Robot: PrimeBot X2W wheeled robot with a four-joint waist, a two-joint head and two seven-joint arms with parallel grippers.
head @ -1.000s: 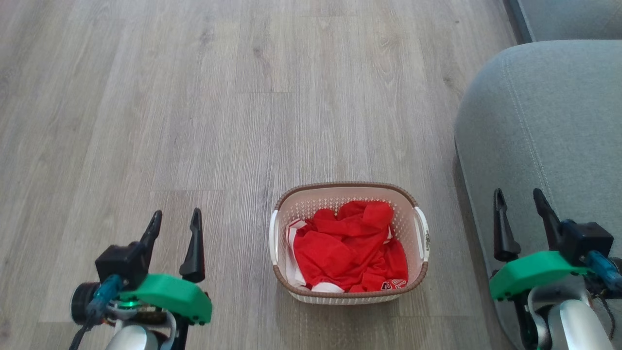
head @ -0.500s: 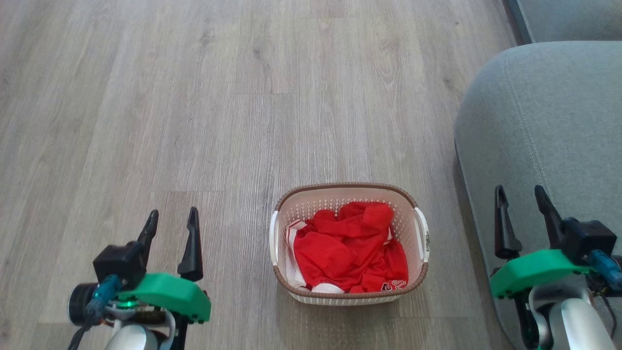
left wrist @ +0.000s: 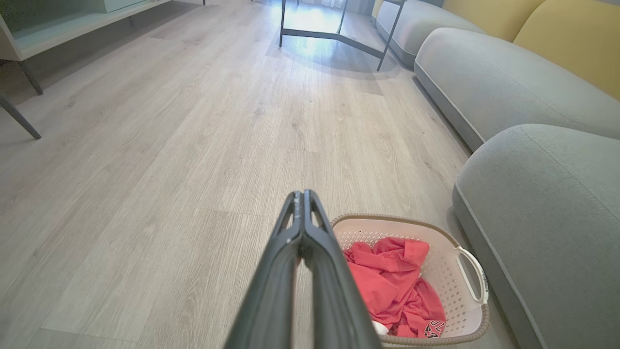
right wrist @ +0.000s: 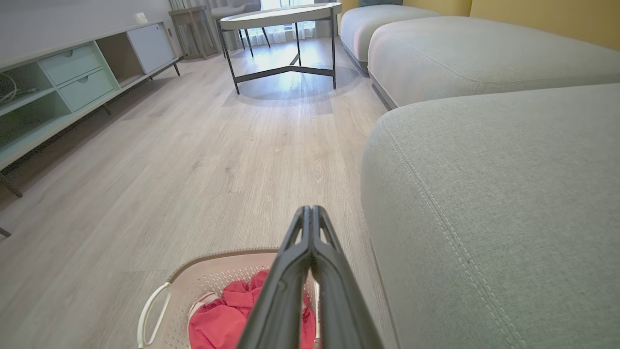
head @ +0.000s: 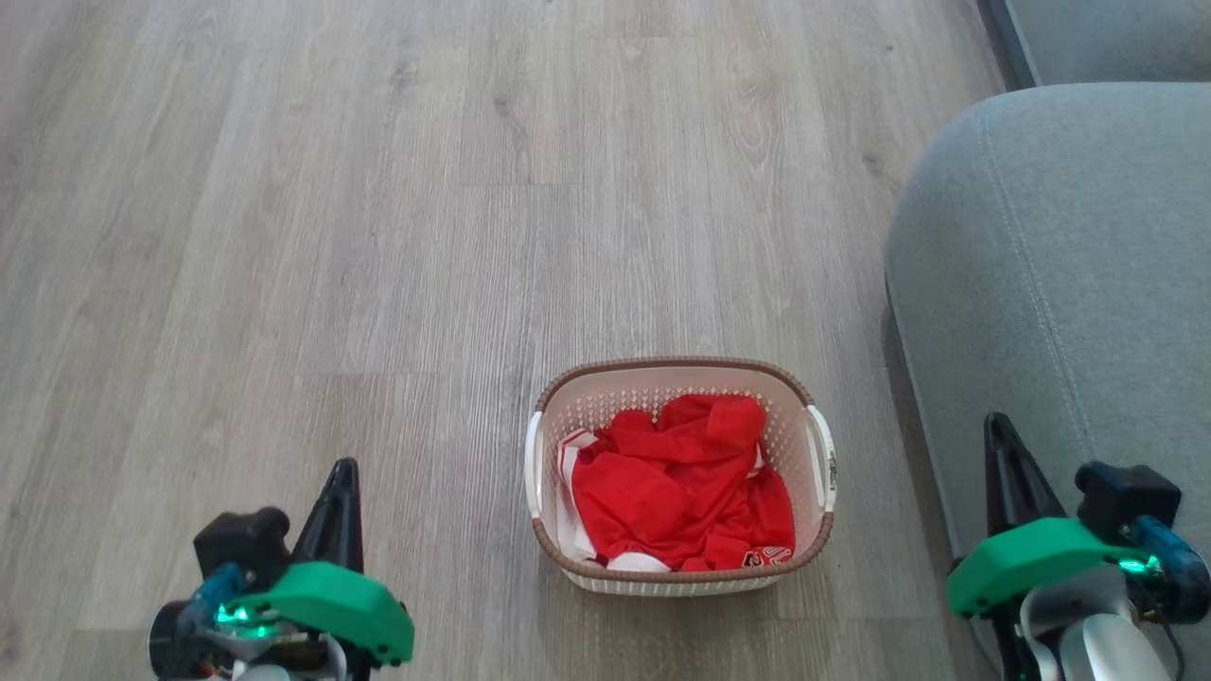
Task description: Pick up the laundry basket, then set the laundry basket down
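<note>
Both your left end effector (head: 342, 470) and right end effector (head: 996, 426) are pinched closed on nothing, so go in like that and you'll likely just shove the laundry basket (head: 676, 362) instead of catching its handles (head: 821, 454). It's sitting on the floor (head: 378, 236) between them, both arms low, the right one close by the sofa (head: 1069, 265).

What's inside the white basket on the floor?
Crumpled red clothes with a bit of white trim lie in the basket. They cover most of the bottom, so anything underneath them can't be seen.
</note>
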